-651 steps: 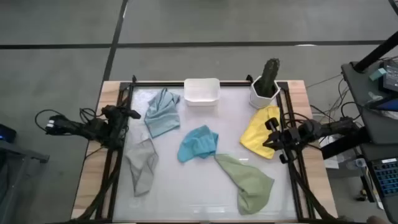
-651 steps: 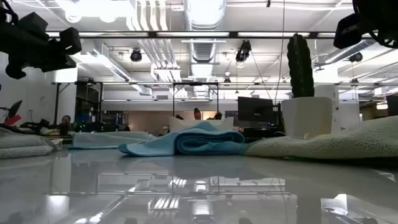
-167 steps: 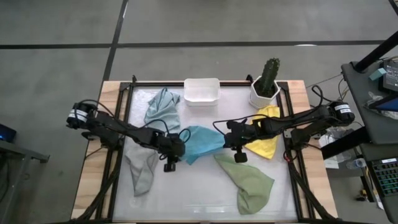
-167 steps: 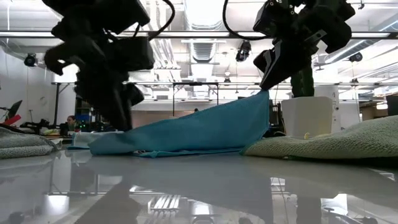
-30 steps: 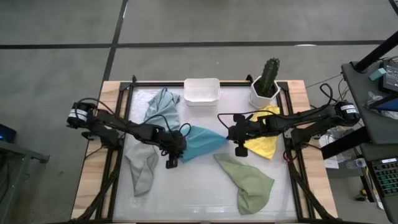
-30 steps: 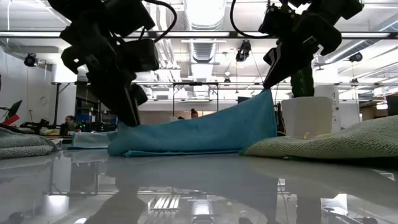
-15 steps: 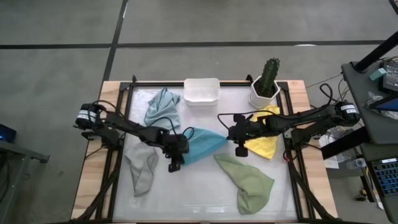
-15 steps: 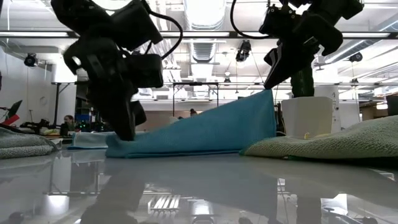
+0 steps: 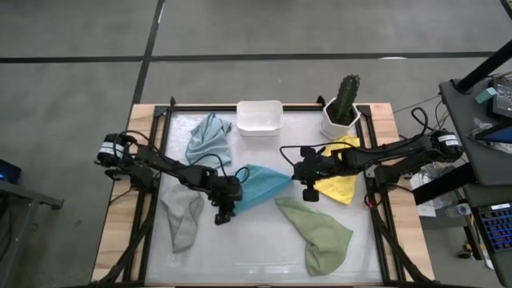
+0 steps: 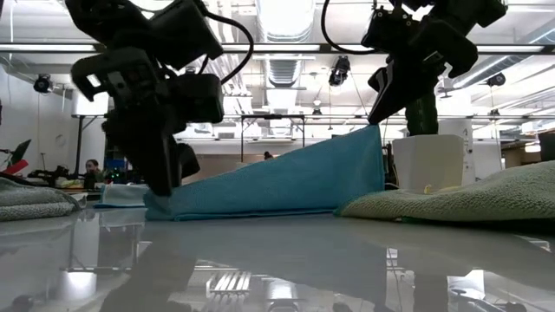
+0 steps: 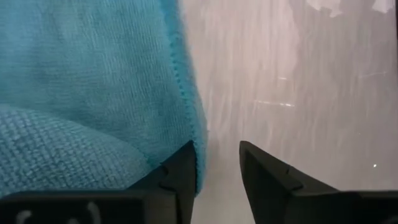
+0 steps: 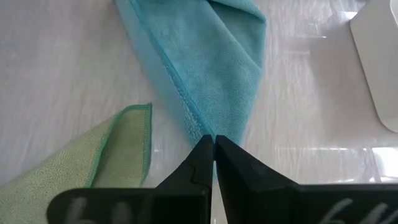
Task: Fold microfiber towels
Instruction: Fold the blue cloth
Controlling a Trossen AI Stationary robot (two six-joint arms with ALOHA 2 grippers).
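Bright blue towel (image 9: 258,186): shown near the middle of the counter (image 9: 264,248), between the two pincers; one corner is raised off the surface, the opposite end is lying on the counter.
Right pincer (image 9: 293,170): fingers are pressed together on the raised corner of the bright blue towel, as seen in the right wrist view (image 12: 213,146); in the low view (image 10: 375,120) the cloth is drawn up into a slope beneath it.
Left pincer (image 9: 225,218): set at the low end of the bright blue towel, close to the counter; in the left wrist view (image 11: 217,165) the fingers are parted with a narrow gap, bare counter is seen between them, and the towel edge lies against the inner side of one finger. The edge of the cloth is seen between the fingers.
Pale blue-grey towel (image 9: 207,138): crumpled at the far left of the counter, beside the white tub (image 9: 259,117).
Grey towel (image 9: 182,215): bunched along the left side, nearer the front.
Sage green towel (image 9: 318,232): spread at the front right, its corner lying just beside the bright blue towel.
Yellow towel (image 9: 340,180): placed at the right, partly covered by the right arm, near the potted cactus (image 9: 344,104).
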